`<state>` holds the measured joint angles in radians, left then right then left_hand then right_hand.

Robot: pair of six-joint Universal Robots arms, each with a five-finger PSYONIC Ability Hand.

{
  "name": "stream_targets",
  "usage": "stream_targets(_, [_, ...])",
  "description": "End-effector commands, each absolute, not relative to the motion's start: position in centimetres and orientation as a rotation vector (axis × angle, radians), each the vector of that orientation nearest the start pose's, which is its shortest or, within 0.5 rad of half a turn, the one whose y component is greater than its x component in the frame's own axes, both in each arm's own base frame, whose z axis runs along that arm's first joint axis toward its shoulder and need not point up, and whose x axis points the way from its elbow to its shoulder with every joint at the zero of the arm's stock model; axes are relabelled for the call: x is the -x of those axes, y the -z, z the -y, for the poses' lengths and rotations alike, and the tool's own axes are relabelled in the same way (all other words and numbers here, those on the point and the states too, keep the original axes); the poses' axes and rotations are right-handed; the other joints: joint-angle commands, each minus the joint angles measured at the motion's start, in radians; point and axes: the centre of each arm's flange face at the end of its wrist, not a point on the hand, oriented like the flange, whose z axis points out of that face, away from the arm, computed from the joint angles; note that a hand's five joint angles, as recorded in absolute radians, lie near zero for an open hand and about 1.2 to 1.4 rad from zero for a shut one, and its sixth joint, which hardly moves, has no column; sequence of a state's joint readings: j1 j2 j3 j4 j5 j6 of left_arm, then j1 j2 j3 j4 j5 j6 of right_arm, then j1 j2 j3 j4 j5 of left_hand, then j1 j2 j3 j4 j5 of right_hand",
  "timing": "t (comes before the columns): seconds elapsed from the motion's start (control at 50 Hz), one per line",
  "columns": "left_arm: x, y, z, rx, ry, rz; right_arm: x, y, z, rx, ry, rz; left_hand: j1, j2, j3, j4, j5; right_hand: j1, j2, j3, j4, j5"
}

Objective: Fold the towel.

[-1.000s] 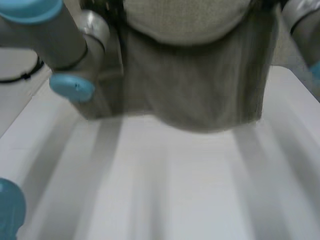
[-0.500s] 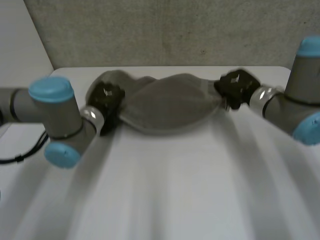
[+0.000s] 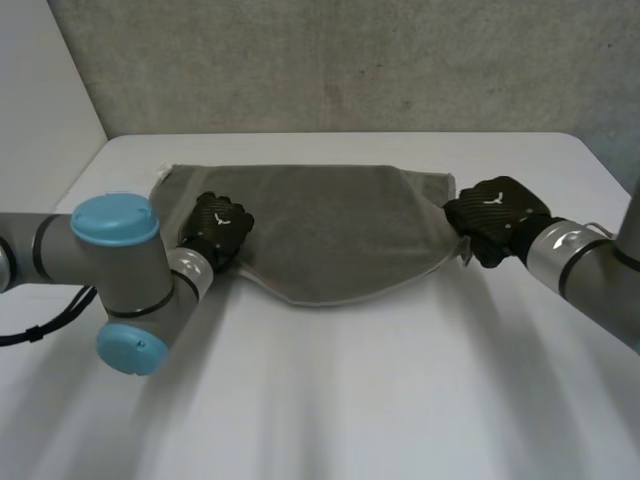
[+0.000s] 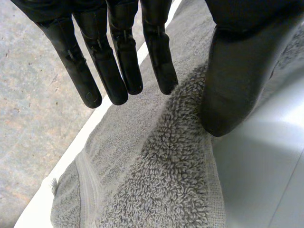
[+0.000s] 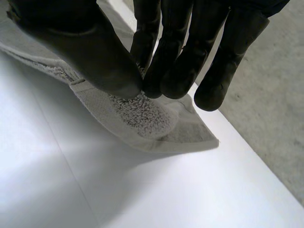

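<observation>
Table (image 3: pixel 330 400): white, with the towel (image 3: pixel 340 225) lying doubled over across its far half. The towel's near edge sags in a curve instead of running straight.
Left hand (image 3: pixel 220 228): at the towel's left edge, fingers straight and spread, thumb tip resting on the pile, not gripping anything.
Right hand (image 3: pixel 495 215): at the right corner, thumb and fingers pinched on the top layer.
Risk: one side is loose and the other is held — if the right pulls away without releasing, I'd guess the fold skews or drags open.
Hard to tell: whether the layers' edges line up — the hands cover both ends.
</observation>
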<state>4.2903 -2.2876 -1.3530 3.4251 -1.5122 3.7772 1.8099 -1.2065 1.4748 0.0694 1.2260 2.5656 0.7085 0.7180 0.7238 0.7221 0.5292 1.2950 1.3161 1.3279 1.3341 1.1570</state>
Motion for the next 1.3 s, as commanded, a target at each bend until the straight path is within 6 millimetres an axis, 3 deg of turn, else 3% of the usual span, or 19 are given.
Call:
stream_targets(0.02, [29.5,-11.3,33.5,-1.176,1.903,-2.01,-21.7,-21.0,30.7,1.102,1.761,-2.226,-0.075,-0.084,-0.09,-0.088,-0.07,0.101,0.08,0.068,0.062,0.065])
stream_targets(0.32, [29.0,-10.6,33.2,-1.123,1.873,-2.069,-20.3,-21.1,32.2,1.033,1.845,-2.252,-0.099,-0.108,-0.114,-0.112,-0.094,0.101,0.08,0.068,0.062,0.065])
stream_targets(0.4, [28.9,-11.0,33.4,-1.112,1.883,-2.06,-18.7,-21.3,33.6,0.957,1.914,-2.296,-0.09,-0.099,-0.105,-0.103,-0.085,0.101,0.08,0.068,0.062,0.065])
stream_targets(0.54, [28.8,-11.8,33.5,-1.09,1.897,-2.047,-17.7,-21.3,34.3,0.924,1.944,-2.337,-0.061,-0.07,-0.076,-0.074,-0.056,0.101,0.08,0.068,0.062,0.065])
stream_targets(0.64, [28.7,-12.6,33.5,-1.067,1.908,-2.032,-17.4,-21.0,34.7,0.91,1.945,-2.353,0.213,0.203,0.197,0.199,0.217,0.101,0.08,0.068,0.062,0.065])
stream_targets(0.68, [28.8,-13.3,33.4,-1.061,1.926,-2.019,-17.4,-20.4,34.9,0.912,1.948,-2.354,0.476,0.466,0.46,0.462,0.48,0.101,0.08,0.068,0.062,0.065])
stream_targets(0.7, [28.8,-13.3,33.4,-1.061,1.926,-2.019,-17.4,-20.4,34.9,0.912,1.948,-2.354,0.477,0.467,0.461,0.463,0.482,0.101,0.08,0.068,0.062,0.065])
stream_targets(0.74, [28.6,-14.1,33.1,-1.059,1.938,-2.011,-17.4,-20.1,35.0,0.908,1.951,-2.368,0.681,0.672,0.666,0.668,0.686,0.101,0.08,0.068,0.062,0.065])
stream_targets(0.98, [28.1,-16.6,32.1,-1.057,1.984,-1.968,-17.5,-20.0,34.5,0.907,1.928,-2.389,0.688,0.678,0.672,0.674,0.693,0.101,0.08,0.068,0.062,0.065])
stream_targets(1.02, [28.1,-16.5,32.0,-1.062,1.979,-1.971,-17.7,-19.8,34.2,0.916,1.907,-2.392,0.688,0.678,0.672,0.674,0.693,0.061,0.04,0.028,0.022,0.025])
stream_targets(1.06, [28.1,-16.2,31.7,-1.072,1.969,-1.98,-18.7,-19.1,32.9,0.957,1.837,-2.376,0.688,0.678,0.672,0.674,0.693,-0.549,-0.57,-0.582,-0.589,-0.586])
stream_targets(1.08, [28.1,-16.2,31.7,-1.072,1.968,-1.98,-18.7,-19.1,32.9,0.957,1.836,-2.376,0.688,0.678,0.672,0.674,0.693,-0.552,-0.573,-0.585,-0.591,-0.589])
stream_targets(1.12, [28.1,-15.8,31.5,-1.084,1.954,-1.99,-19.9,-18.5,31.4,1.01,1.772,-2.331,0.688,0.678,0.672,0.674,0.693,-0.909,-0.93,-0.942,-0.949,-0.946])
stream_targets(1.3, [28.2,-16.0,31.7,-1.081,1.962,-1.982,-20.9,-16.9,28.5,1.064,1.662,-2.313,0.688,0.678,0.672,0.674,0.693,-0.899,-0.92,-0.932,-0.938,-0.935])
